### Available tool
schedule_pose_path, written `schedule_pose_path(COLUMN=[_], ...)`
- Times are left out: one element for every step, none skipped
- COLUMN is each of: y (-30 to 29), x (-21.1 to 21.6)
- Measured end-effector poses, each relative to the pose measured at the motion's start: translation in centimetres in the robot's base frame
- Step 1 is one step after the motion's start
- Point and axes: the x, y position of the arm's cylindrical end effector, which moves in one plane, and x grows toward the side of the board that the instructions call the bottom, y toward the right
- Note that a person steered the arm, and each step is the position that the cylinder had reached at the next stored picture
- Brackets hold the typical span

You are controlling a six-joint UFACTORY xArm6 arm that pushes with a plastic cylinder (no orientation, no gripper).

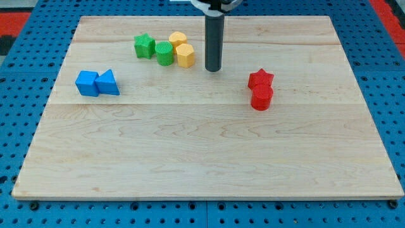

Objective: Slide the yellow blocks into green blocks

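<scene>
Standing upright over the upper middle of the bench (202,158), the dark rod comes down from the view's top edge and ends in my tip (213,69), which rests on the wood; the arm carries no fingers, so there is nothing to open or close. Just to the view's left of my tip, with a narrow gap between, sits the yellow hexagonal block (185,55), and a second yellow block (178,39), rounded in outline, lies just above it and touching it. Against the left side of the hexagon stands the green cylinder (164,53), and the green star (144,45) is just beyond it, further left. Right of my tip and a little lower, clearly apart, the red star (261,79) touches the red cylinder (261,97) below it. Far left, the blue cube (87,83) and blue triangular block (108,83) touch. The yellow-green cluster lies near the bench's top edge; the lower half holds only bare wood.
</scene>
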Motion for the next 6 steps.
schedule_pose_path(y=[0.0,0.4,-3.1,-5.4,-5.6,-3.4], x=[-2.7,-0.9,-0.1,-2.5,-1.7,-1.4])
